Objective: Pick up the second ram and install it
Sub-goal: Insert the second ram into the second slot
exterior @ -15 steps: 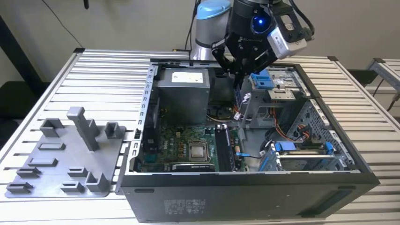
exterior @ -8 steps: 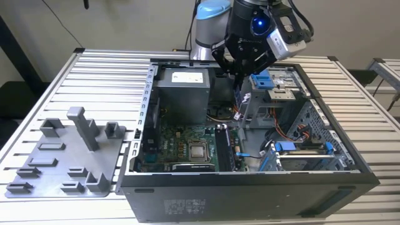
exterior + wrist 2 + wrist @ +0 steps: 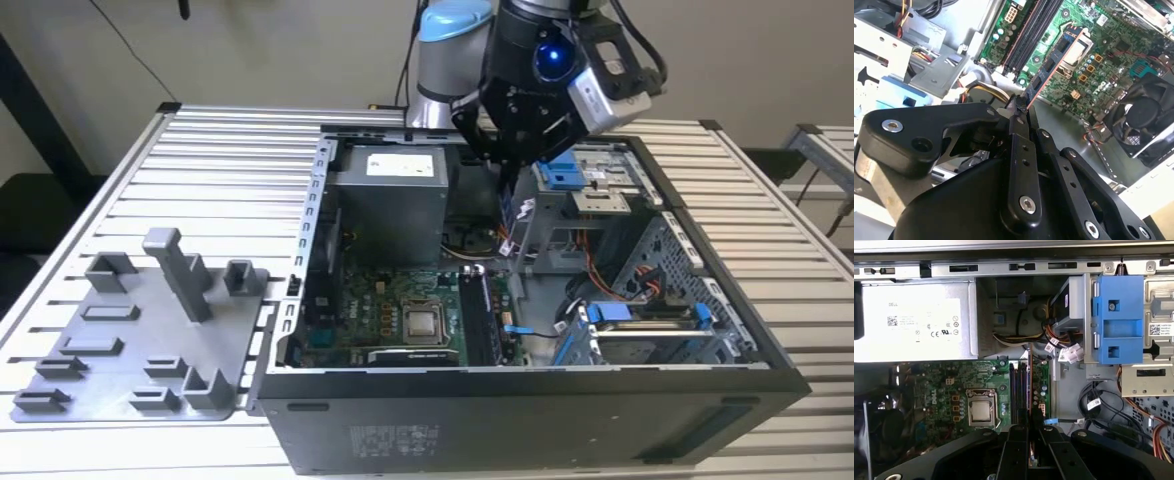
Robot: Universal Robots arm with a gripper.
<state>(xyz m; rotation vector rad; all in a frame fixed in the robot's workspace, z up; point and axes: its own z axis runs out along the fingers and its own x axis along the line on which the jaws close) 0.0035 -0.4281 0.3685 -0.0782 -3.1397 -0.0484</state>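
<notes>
Your pincer [image 3: 1019, 106] is clamped on the second ram [image 3: 1050, 61]; you see the stick jutting straight out from its tips, over the motherboard [image 3: 1104, 45].

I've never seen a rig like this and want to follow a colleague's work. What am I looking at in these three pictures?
A robot arm reaches over an open computer case lying on a slatted table. The exterior view is from a camera off the arm. Both wrist views come from cameras riding on the arm, looking past its black gripper. The gripper is shut on the second ram, a narrow memory stick, held above the motherboard near its memory slots, not yet seated. A grey holder tray sits beside the case, on the exterior view's left.
</notes>
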